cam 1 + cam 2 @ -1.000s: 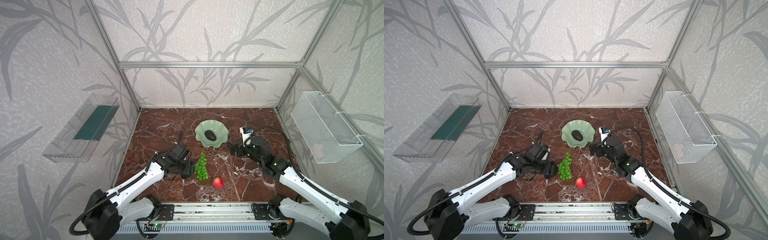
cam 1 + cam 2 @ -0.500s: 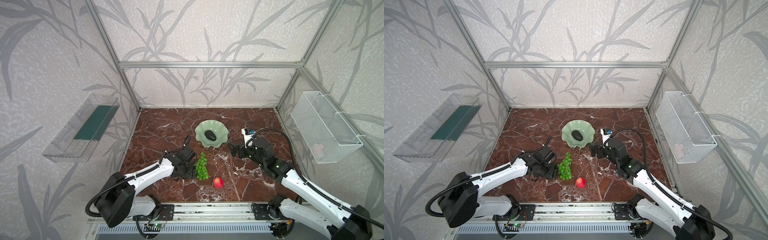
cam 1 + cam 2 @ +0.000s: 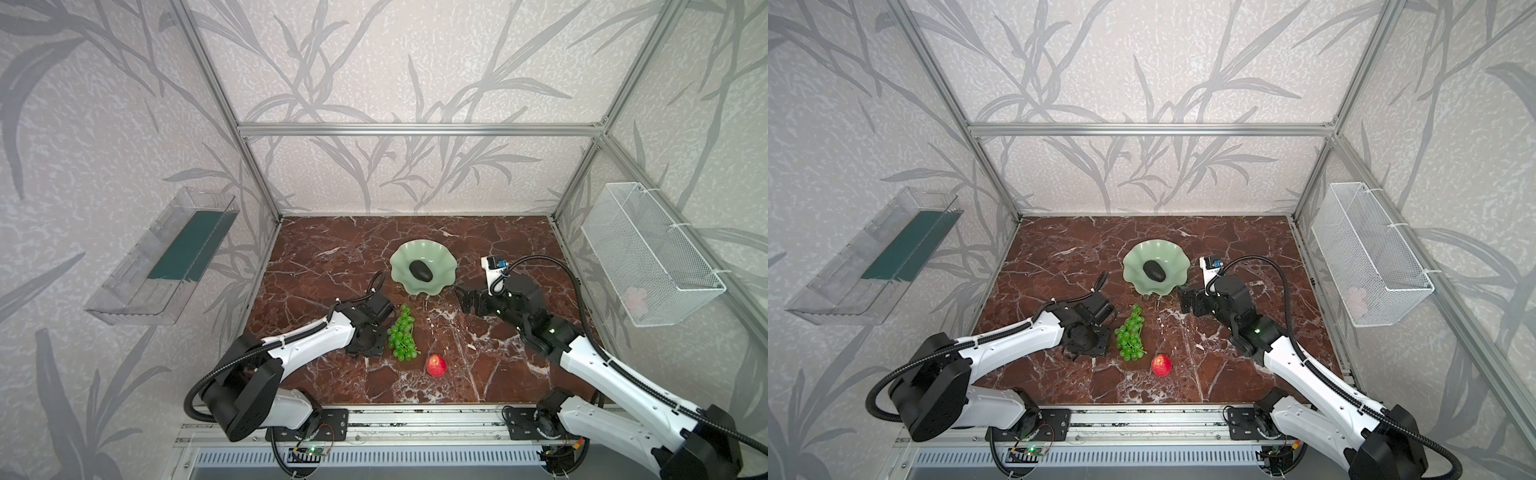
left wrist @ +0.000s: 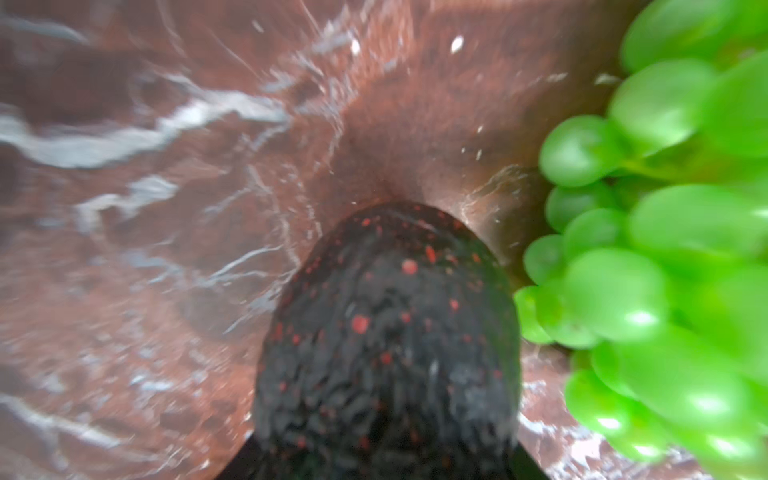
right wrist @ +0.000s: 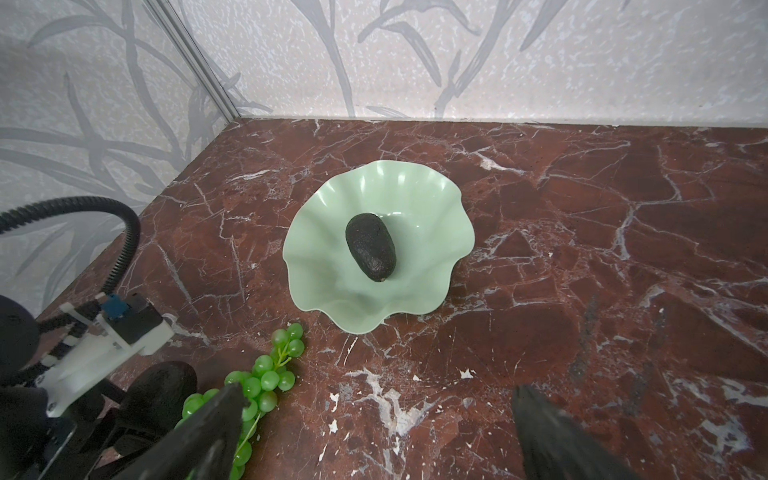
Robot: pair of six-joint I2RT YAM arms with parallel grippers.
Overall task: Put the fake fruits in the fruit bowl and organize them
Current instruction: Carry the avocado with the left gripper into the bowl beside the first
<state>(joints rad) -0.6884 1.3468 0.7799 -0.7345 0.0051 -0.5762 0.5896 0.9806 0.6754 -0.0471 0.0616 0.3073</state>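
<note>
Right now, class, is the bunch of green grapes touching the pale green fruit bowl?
Apart. The right wrist view shows a strip of bare marble tabletop between the top of the bunch of green grapes and the fruit bowl at its wavy rim.

Your fruit bowl (image 3: 440, 266) sits back of the middle of the table (image 3: 324, 257), one avocado (image 3: 420, 270) lying in it. Before the bowl lie the grapes (image 3: 402, 337) — just left of them the second avocado (image 4: 386, 353), seemingly between the jaws of the left gripper (image 3: 368, 343), though that view is blurred. The round fruit (image 3: 436, 365) rests before and right of the grapes, apart. The right gripper (image 3: 462, 300) stands just right of the bowl.
</note>
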